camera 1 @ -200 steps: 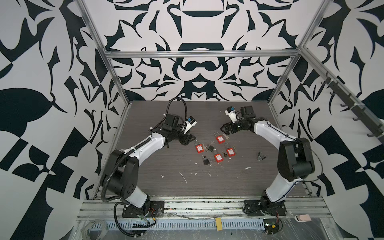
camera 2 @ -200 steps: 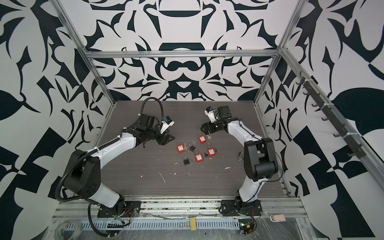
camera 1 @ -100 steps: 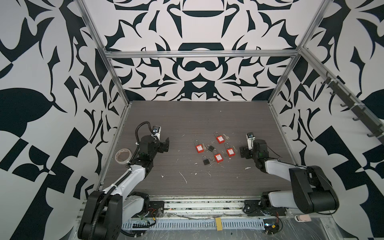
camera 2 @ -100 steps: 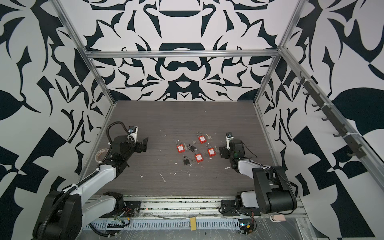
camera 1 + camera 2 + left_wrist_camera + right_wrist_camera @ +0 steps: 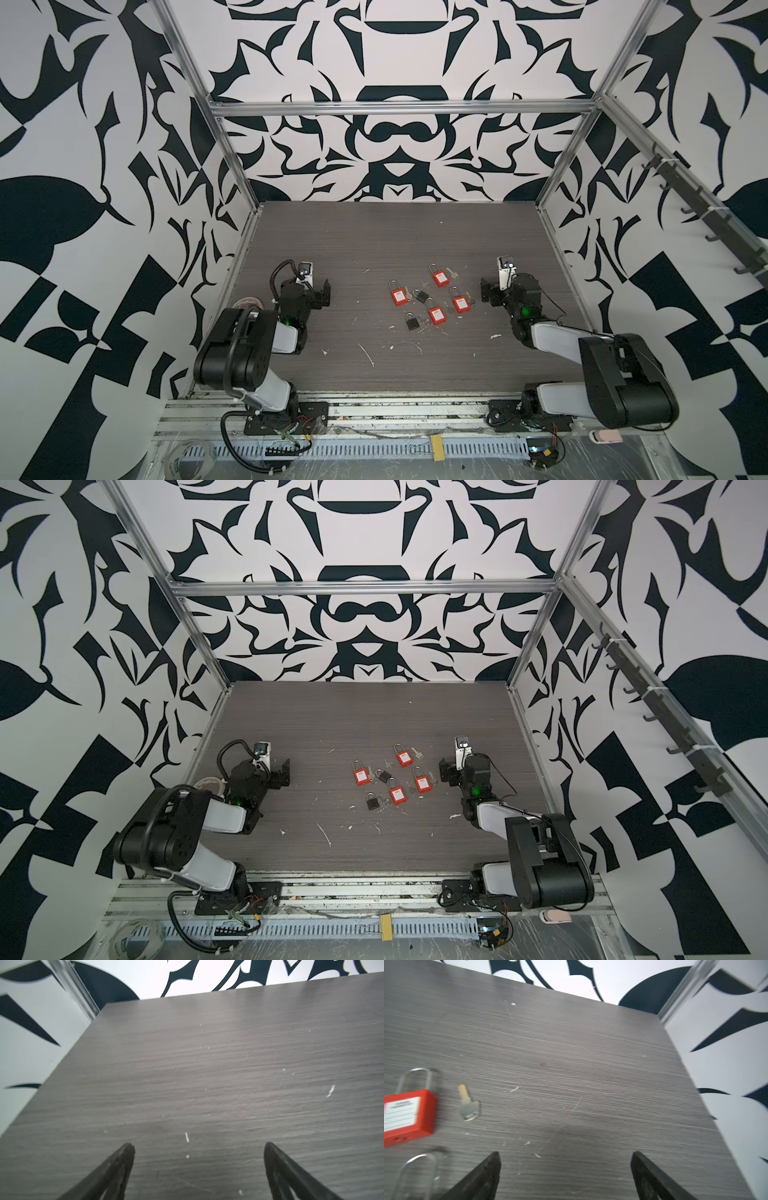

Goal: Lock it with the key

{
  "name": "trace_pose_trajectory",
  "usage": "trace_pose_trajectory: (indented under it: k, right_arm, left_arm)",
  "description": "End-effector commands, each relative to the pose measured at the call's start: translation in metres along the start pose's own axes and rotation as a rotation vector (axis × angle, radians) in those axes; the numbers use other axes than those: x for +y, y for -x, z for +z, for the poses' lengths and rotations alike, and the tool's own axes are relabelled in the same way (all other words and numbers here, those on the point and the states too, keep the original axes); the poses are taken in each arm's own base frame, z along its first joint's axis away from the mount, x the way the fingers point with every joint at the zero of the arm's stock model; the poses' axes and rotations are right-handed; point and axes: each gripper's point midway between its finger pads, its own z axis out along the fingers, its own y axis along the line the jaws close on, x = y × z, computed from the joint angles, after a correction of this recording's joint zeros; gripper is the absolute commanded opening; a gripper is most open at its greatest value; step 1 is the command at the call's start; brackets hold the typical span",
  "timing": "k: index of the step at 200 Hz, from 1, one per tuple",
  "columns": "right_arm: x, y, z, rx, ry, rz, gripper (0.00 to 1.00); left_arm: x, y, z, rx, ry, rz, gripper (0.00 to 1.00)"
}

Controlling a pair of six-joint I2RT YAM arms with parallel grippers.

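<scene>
Several red padlocks (image 5: 439, 277) (image 5: 403, 757) and two black padlocks (image 5: 420, 296) (image 5: 372, 802) lie in a cluster at mid-table, with small keys among them. One silver key (image 5: 453, 273) (image 5: 468, 1105) lies just beside the farthest red padlock (image 5: 406, 1115). My left gripper (image 5: 322, 293) (image 5: 283, 773) (image 5: 199, 1151) rests low at the left, well apart from the cluster, open and empty. To the right of the cluster my right gripper (image 5: 485, 291) (image 5: 444, 771) (image 5: 564, 1159) is also open and empty, and the nearest red padlock (image 5: 460, 303) lies a short way off.
A roll of tape (image 5: 247, 302) (image 5: 210, 783) lies at the table's left edge behind my left arm. White flecks and scratches dot the dark wood-grain table (image 5: 374, 241). Patterned walls and aluminium posts close in the sides and back.
Both arms have drawn back from above the far middle of the table and folded down low at their own sides. The left gripper has opened wide.
</scene>
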Motion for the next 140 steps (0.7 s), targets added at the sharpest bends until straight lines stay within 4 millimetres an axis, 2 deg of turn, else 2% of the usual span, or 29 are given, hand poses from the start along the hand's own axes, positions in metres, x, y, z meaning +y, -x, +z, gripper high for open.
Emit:
trace_pose_trajectory:
  k: [1,19,35,54,74,140]
  right_arm:
    - [0.008,0.020,0.008,-0.098,0.074,0.070,1.00]
    - [0.016,0.010,0.012,-0.158,0.107,0.055,1.00]
    - [0.010,0.004,0.012,-0.134,0.075,0.072,1.00]
    - [0.009,0.007,0.020,-0.109,0.069,0.084,0.99]
    - [0.011,0.005,0.019,-0.095,0.082,0.078,0.99]
    - [0.011,0.006,0.022,-0.080,0.082,0.069,0.99]
  left_arm:
    - [-0.007,0.039,-0.005,-0.136,-0.073,-0.028,0.99]
    - [-0.007,0.043,-0.005,-0.182,-0.072,-0.019,0.99]
    - [-0.006,0.042,-0.009,-0.191,-0.063,-0.024,0.99]
    - [-0.002,0.044,0.002,-0.152,-0.046,-0.039,0.99]
    - [-0.005,0.038,0.020,-0.018,-0.071,-0.038,0.99]
    - [-0.004,0.038,0.020,-0.025,-0.067,-0.043,0.99]
